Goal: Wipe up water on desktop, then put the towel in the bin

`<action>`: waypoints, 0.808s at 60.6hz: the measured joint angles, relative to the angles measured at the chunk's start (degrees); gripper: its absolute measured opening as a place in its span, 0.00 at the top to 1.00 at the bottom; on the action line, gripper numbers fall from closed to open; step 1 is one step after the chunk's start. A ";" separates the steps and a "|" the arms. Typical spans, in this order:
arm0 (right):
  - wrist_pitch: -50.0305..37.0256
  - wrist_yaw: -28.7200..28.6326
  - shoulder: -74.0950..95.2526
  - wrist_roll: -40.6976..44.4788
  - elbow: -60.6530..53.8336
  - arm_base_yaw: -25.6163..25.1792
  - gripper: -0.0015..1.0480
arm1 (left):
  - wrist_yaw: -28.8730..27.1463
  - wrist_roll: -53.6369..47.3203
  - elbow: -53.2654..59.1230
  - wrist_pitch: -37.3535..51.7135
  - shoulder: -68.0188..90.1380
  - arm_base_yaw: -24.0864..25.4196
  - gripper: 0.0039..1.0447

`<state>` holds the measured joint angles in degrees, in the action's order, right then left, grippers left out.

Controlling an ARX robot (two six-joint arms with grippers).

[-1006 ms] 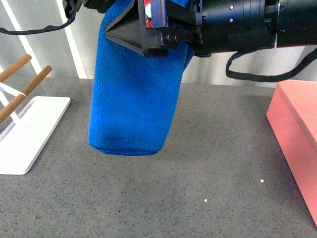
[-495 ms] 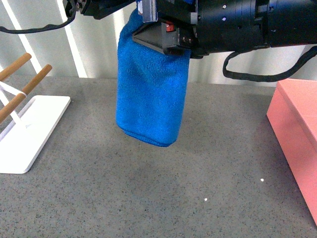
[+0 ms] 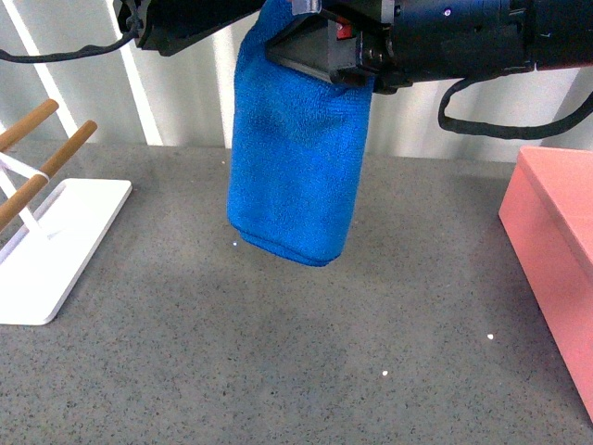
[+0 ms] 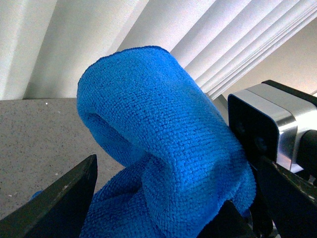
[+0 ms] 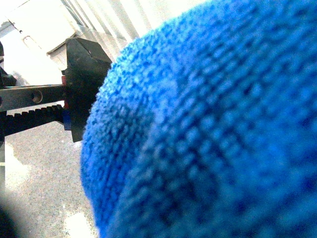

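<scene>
blue towel hanging above the grey desktop.
right claw pinches its top; left claw spread wide around it.

towel: bright royal blue, plain, fuzzy looped pile | desktop: dark grey, fine light speckles, a few white flecks | bin: salmon pink, plain | tray: white, plain | rods: light brown wood | arm housings: black, one small red patch | back wall: white, vertical ribbing | block: silver, black face
</scene>
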<state>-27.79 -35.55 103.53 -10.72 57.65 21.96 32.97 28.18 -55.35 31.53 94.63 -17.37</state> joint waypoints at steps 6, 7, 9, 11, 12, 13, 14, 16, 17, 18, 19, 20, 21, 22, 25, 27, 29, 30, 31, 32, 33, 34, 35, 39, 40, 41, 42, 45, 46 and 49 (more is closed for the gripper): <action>0.20 -0.07 -0.26 0.17 -0.48 -0.02 0.94 | -8.96 -2.89 1.25 3.02 -0.26 -1.09 0.11; 0.22 -0.09 -0.28 0.24 -0.55 -0.02 0.94 | -12.04 -4.52 1.81 4.28 -0.44 -1.33 0.13; 0.31 -0.11 -0.35 0.33 -0.74 -0.02 0.94 | -21.53 -8.37 3.98 8.00 -1.14 -1.73 0.18; 0.35 -0.13 -0.35 0.42 -0.85 -0.02 0.94 | -27.17 -10.99 5.66 10.08 -1.77 -1.88 0.21; 0.35 -0.11 -0.35 0.44 -0.90 0.00 0.94 | -28.46 -11.65 6.10 10.54 -1.95 -1.90 0.22; 0.37 -0.17 -0.35 0.44 -1.03 0.00 0.94 | -35.23 -15.37 9.38 13.16 -3.67 -1.84 0.28; 0.39 -0.31 -0.35 0.46 -1.20 0.00 0.94 | -38.27 -16.46 10.27 13.70 -4.22 -1.75 0.30; 0.42 -0.44 -0.35 0.48 -1.40 -0.02 0.94 | -43.32 -19.69 12.96 15.08 -5.86 -1.25 0.35; 0.42 -0.46 -0.37 0.48 -1.44 -0.02 0.94 | -45.79 -21.05 14.69 15.80 -6.99 -0.74 0.38; 0.44 -0.48 -0.37 0.48 -1.46 -0.04 0.94 | -46.71 -21.62 15.50 16.09 -7.56 -0.48 0.40; 0.44 -0.50 -0.39 0.50 -1.49 -0.09 0.94 | -47.19 -22.18 16.33 16.37 -8.13 -0.17 0.42; 0.44 -0.50 -0.42 0.50 -1.51 -0.13 0.94 | -47.87 -22.86 17.84 16.90 -9.25 0.39 0.45; 0.44 -0.48 -0.46 0.50 -1.53 -0.17 0.94 | -47.87 -23.26 18.62 17.16 -9.84 0.70 0.47; 0.44 -0.46 -0.48 0.52 -1.57 -0.28 0.94 | -47.82 -23.98 20.13 17.64 -10.88 1.31 0.50; 0.44 -0.46 -0.57 0.66 -1.57 -0.48 0.94 | -47.39 -25.51 24.04 18.78 -13.66 3.04 0.61; 0.44 -0.46 -0.57 0.74 -1.57 -0.48 0.94 | -46.77 -26.01 26.21 19.26 -15.02 4.00 0.68; 0.44 -0.46 -0.57 0.87 -1.57 -0.48 0.94 | -45.99 -26.43 28.28 19.58 -16.28 4.57 0.73; 0.44 -0.46 -0.57 0.92 -1.60 -0.44 0.94 | -45.79 -26.53 28.85 19.65 -16.65 4.72 0.74; 0.44 -0.48 -0.57 0.94 -1.62 -0.42 0.94 | -45.31 -26.67 29.97 19.78 -17.42 5.03 0.78; 0.44 -0.52 -0.59 1.01 -1.66 -0.35 0.94 | -45.11 -26.71 30.49 19.87 -17.81 5.16 0.80; 0.44 -0.55 -0.61 1.05 -1.68 -0.33 0.94 | -44.68 -26.84 31.54 20.00 -18.58 5.49 0.83; 0.44 -0.57 -0.66 1.07 -1.70 -0.31 0.94 | -44.48 -26.91 32.04 20.04 -18.99 5.64 0.85; 0.44 -0.61 -0.70 1.11 -1.73 -0.31 0.94 | -44.11 -26.93 32.96 20.20 -19.76 5.92 0.88; 0.44 -0.61 -0.94 1.33 -1.77 -0.39 0.94 | -43.08 -27.04 35.36 20.33 -22.14 6.64 0.97; 0.44 -0.61 -0.98 1.38 -1.79 -0.46 0.94 | -42.73 -27.34 36.06 20.37 -22.86 6.93 0.97; 0.44 -0.61 -1.03 1.42 -1.79 -0.52 0.94 | -42.27 -27.32 36.74 20.39 -23.56 7.23 0.97; 0.44 -0.57 -1.11 1.46 -1.79 -0.68 0.94 | -42.05 -27.41 37.44 20.39 -24.28 7.54 0.97; 0.44 -0.52 -1.14 1.51 -1.81 -0.87 0.94 | -41.44 -27.56 39.52 20.37 -26.38 8.52 0.97; 0.44 -0.52 -1.14 1.51 -1.84 -0.90 0.94 | -41.24 -27.58 40.17 20.35 -27.08 8.83 0.97; 0.44 -0.74 -1.20 1.57 -2.08 -0.94 0.94 | -40.50 -27.61 42.01 20.06 -29.22 9.70 0.97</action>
<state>-27.35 -36.29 102.32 -9.15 55.57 21.02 -7.53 0.58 -13.34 51.59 65.41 -7.66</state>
